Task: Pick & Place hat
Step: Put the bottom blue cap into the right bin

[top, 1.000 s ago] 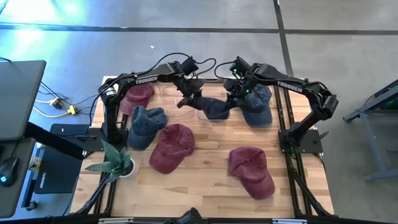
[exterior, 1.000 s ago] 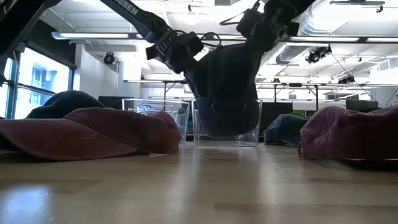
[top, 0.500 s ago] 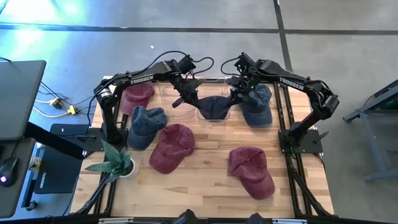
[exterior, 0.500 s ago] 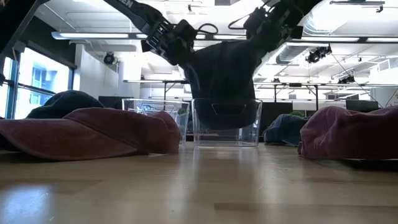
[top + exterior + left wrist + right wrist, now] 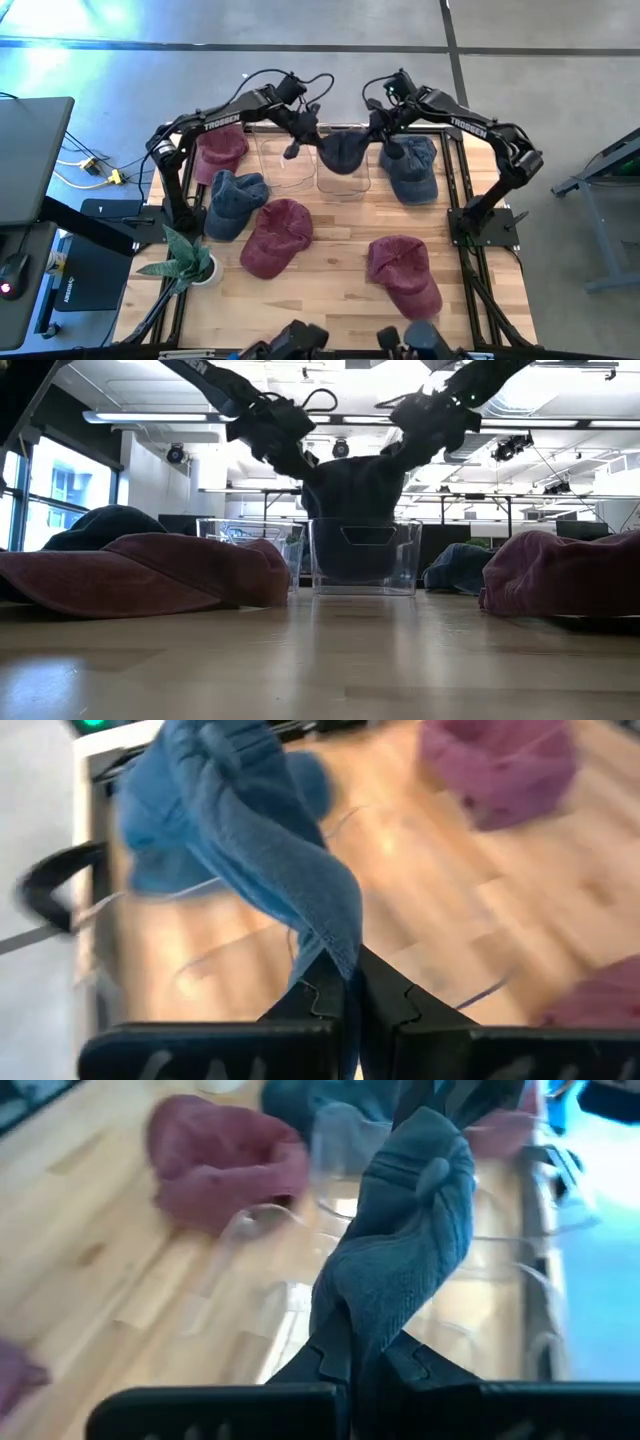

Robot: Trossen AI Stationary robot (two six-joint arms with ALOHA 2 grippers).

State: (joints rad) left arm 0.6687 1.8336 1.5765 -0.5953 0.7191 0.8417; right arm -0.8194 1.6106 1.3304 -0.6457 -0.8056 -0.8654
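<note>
A dark blue hat (image 5: 343, 150) hangs stretched between my two grippers at the table's far middle, above a clear bin (image 5: 345, 183). In the low view the hat (image 5: 355, 485) dips inside the bin's walls (image 5: 412, 555). My left gripper (image 5: 308, 133) is shut on the hat's left side. My right gripper (image 5: 379, 130) is shut on its right side. A second clear bin (image 5: 281, 165) stands just to the left. My left gripper pinches the edge of the hat's cloth (image 5: 338, 952) between its two shut fingers, slanting down from the table's left. The cloth runs away from the fingertips as a twisted fold. My right gripper pinches the hat's opposite edge (image 5: 352, 1315) between its shut fingers, slanting down from the right. The hat is lifted and hangs between the two holds.
Other hats lie on the wooden table: maroon ones (image 5: 222, 152), (image 5: 278, 236), (image 5: 403, 272) and blue ones (image 5: 235, 202), (image 5: 412, 168). A small plant (image 5: 190, 262) stands at the near left. There is free wood at the near middle.
Both grippers have gone toward the table's far edge, each rolling its wrist. The hat has gone with them and is still spread between the two holds. About as much of it still hangs down in the bin.
</note>
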